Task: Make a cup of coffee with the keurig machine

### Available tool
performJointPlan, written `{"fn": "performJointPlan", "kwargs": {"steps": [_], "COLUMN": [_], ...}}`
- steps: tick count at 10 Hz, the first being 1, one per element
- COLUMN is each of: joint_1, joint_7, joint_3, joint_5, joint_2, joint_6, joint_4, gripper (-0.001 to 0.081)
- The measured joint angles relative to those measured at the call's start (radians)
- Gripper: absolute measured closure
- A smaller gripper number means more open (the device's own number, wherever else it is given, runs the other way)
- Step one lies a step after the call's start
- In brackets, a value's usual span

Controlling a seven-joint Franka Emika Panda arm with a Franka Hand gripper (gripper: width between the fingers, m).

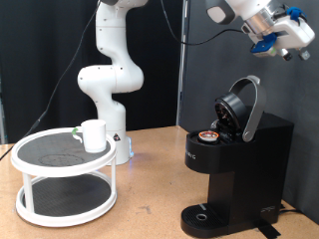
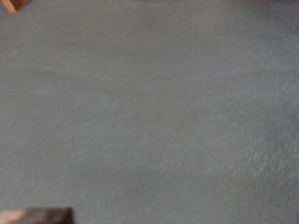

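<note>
One arm: Franka Panda, white, base behind the table; the wrist end shows at 1 o'clock of the exterior view, high above the machine.
Gripper point(image 1: 290, 38): at 1 o'clock of the exterior view, well above the keurig machine, touching nothing. Blue parts on the hand; fingers too small and blurred, but the wrist view shows them well apart. Nothing seen between them.
Keurig machine point(image 1: 239, 169): matte black, at 4 o'clock of the exterior view on the wooden table point(image 1: 150, 214). Hinged lid point(image 1: 240, 105) is tilted up and open.
Coffee pod point(image 1: 208, 136): small, brown-topped, sitting in the open pod holder at the machine's front top. Judged as already loaded.
Drip tray point(image 1: 206, 215): round, at the machine's base, no cup on it.
Cup point(image 1: 94, 135): plain white mug, upright on the top tier of the white two-tier round rack point(image 1: 65, 169), at 9 o'clock of the exterior view, well apart from the machine. Handle side unclear; a small green bit sits just beside it, cannot tell what.
Wrist view: only a flat grey blur with a brown fingertip at the top left and a dark one at the bottom left; no task thing visible.
Step in hand (judgement): lid still up with pod in; cup not yet under the spout.
Doing it well (judgement): press the lid from above, near its front edge, straight down along the hinge arc; avoid knocking the pod askew.
Writing/brands: part of the Keurig name legible on the machine.
</note>
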Motion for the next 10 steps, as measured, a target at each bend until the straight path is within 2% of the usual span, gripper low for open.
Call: {"fn": "performJointPlan", "kwargs": {"steps": [1,3,4,5,6,10], "joint_1": [-0.003,-0.012,-0.021,-0.030,-0.039,-0.063], "joint_7": [0.000,-0.018,-0.032,-0.048,-0.054,-0.053], "joint_3": [-0.001,-0.014,-0.024,-0.035,-0.046,-0.062], "joint_5": [-0.012,-0.015,-0.014,-0.010,-0.008,-0.047], "joint_2": [0.000,-0.006,-0.013,-0.023,-0.031,-0.034], "joint_6": [-0.027,-0.096,-0.120,-0.142,-0.162,-0.189], "joint_4": [0.000,-0.001,-0.006,-0.015,-0.025,-0.084], "gripper": [0.0370,0.0664,0.0664,0.0760,0.0795,0.0805]}}
